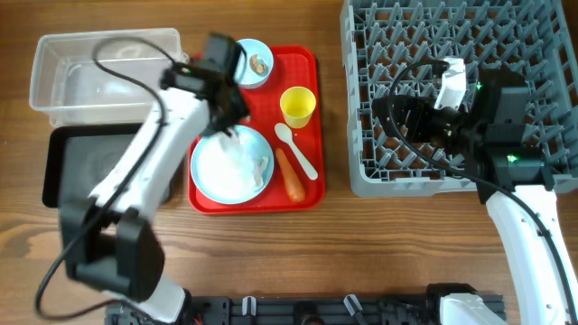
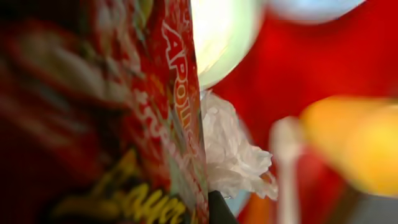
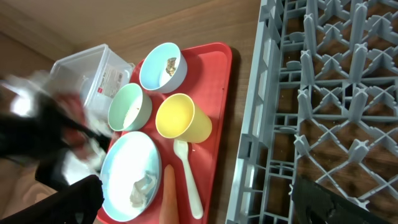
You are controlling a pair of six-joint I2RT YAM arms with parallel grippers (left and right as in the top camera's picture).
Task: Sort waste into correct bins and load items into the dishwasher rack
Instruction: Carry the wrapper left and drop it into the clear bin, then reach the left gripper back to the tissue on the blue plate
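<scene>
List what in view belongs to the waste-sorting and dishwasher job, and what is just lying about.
Job: snack wrapper, tissue, carrot, food scraps; clear tub, black tray; plate, blue bowl, green bowl, yellow cup, spoon; dishwasher rack.
Lying about: red serving tray, wooden table.

Our left arm bends up and over the red tray (image 1: pixel 305 68), the left gripper (image 1: pixel 226 119) pointing down above the tray's left half, jaws closed on the red snack wrapper (image 2: pixel 168 118). Our right gripper (image 1: pixel 399 122) hovers well right of the tray, jaws wide apart.
</scene>
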